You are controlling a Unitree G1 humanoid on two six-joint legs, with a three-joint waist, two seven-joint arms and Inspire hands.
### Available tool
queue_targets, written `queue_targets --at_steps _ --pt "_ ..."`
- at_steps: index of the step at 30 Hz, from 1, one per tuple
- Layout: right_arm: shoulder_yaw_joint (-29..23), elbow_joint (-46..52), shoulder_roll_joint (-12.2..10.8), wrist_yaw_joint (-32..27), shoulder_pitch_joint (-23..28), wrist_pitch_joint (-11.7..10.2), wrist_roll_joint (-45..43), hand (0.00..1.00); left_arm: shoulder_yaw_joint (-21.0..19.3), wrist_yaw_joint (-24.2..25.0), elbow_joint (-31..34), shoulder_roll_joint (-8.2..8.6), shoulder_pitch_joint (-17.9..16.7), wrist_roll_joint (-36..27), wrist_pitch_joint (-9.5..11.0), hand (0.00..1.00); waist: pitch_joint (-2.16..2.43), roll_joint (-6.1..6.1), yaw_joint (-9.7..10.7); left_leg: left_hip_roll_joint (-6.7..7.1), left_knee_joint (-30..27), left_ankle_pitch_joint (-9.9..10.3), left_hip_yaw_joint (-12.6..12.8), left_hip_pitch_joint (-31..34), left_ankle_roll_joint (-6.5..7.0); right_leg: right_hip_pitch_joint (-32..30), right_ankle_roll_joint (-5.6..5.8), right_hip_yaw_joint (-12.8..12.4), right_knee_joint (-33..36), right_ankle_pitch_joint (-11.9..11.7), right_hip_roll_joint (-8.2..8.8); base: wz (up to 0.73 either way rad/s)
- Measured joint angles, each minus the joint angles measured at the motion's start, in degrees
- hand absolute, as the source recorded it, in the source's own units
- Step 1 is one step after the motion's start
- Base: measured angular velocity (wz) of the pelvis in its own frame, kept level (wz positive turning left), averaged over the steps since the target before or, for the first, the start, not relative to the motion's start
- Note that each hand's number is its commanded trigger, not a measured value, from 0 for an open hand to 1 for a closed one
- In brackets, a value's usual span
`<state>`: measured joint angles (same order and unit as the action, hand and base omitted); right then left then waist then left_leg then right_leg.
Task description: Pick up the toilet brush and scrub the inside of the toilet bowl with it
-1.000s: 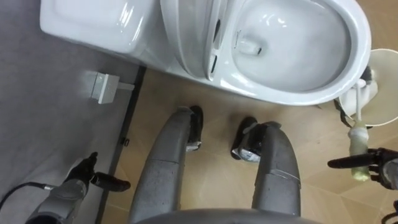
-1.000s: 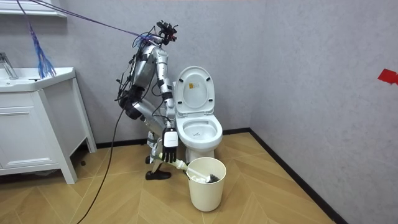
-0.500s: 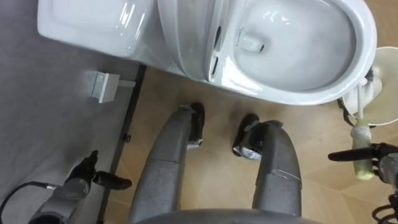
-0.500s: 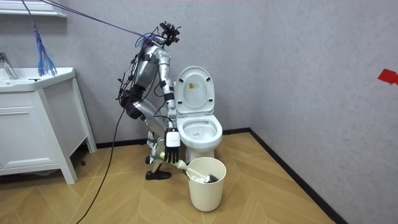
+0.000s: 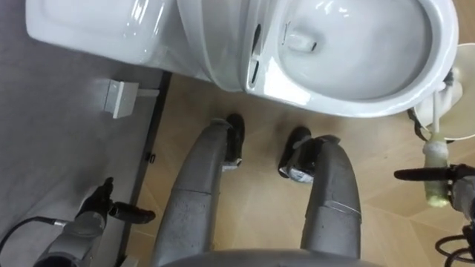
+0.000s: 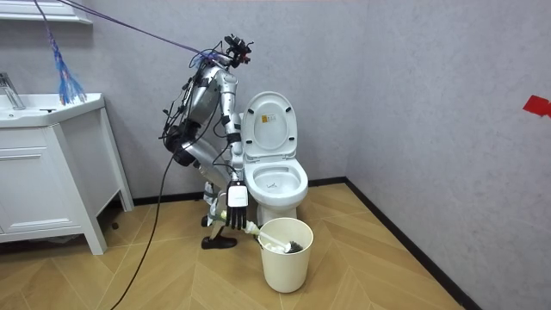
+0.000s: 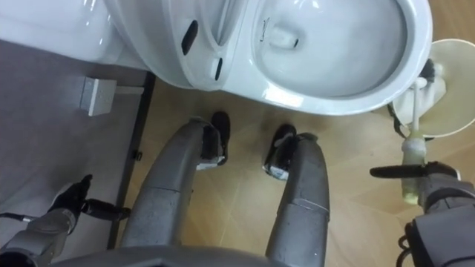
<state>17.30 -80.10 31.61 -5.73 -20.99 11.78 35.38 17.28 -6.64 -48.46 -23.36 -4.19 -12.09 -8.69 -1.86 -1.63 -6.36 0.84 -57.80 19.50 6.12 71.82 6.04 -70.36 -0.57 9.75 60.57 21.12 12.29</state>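
The left hand (image 5: 95,211) is hanging low at the robot's left side, close to the grey wall, with its fingers spread loosely and holding nothing. On the other side, the right hand (image 5: 460,189) is curling around the upper end of the toilet brush (image 5: 435,159), with one dark finger sticking straight out across the pale handle. The brush is slanting away from that hand, and its dark head is sitting down inside the cream bin (image 6: 285,269). The bin is standing on the wooden floor just beside the front of the toilet (image 5: 349,111). The robot is standing right against the toilet's side, bending forward over it, its feet close to the base of the bowl. The bowl is lying open below the camera, and the lid (image 6: 269,120) is leaning upright against the cistern (image 5: 96,33). A small grey box (image 5: 119,99) is sitting low on the wall next to the cistern. At the room view's left, well apart from the robot, a white cabinet (image 6: 43,181) is standing against the wall.
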Motion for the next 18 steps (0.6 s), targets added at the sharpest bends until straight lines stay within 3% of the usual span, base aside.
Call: queue_targets --at_steps 9,10,11,12,18 --pt "0.76 0.04 0.18 0.03 -0.3 0.0 0.71 0.0 0.14 -1.52 0.75 -0.17 0.0 -4.99 0.02 0.0 0.01 0.02 -0.03 0.44 -3.11 0.08 0.21 3.98 0.17 -4.41 -0.15 -0.81 3.77 0.65 0.73 0.03" --pt "1.2 0.05 0.18 0.03 -0.32 -0.03 0.64 0.1 0.94 -1.62 1.2 -0.4 -0.01 -5.6 0.02 0.0 0.01 0.04 -0.12 0.45 -3.56 0.1 0.37 4.53 0.2 -5.1 -0.11 -1.15 4.42 0.76 0.73 0.0" --pt "1.41 0.06 0.16 0.05 -0.33 -0.05 0.55 0.67 1.18 -1.6 1.41 -0.5 -0.01 -6.01 0.02 0.0 0.01 0.08 -0.19 0.45 -3.72 0.11 0.4 4.81 0.2 -5.41 -0.13 -1.24 4.62 0.78 0.73 0.0" --pt "1.68 0.09 0.15 0.11 -0.37 -0.08 0.53 1.0 1.21 -1.6 1.63 -0.55 0.0 -6.39 0.05 0.0 0.01 0.08 -0.22 0.45 -3.94 0.16 0.5 5.27 0.11 -5.97 -0.17 -1.42 4.99 0.8 0.73 0.0" --pt "1.76 0.06 0.16 -0.71 -0.75 -0.48 0.55 1.0 2.23 -1.58 1.6 -0.64 0.0 -6.51 0.1 0.0 0.0 0.1 -0.27 0.38 -4.49 0.09 1.08 6.8 -0.18 -8.02 -0.43 -2.06 6.04 0.75 0.82 0.0"
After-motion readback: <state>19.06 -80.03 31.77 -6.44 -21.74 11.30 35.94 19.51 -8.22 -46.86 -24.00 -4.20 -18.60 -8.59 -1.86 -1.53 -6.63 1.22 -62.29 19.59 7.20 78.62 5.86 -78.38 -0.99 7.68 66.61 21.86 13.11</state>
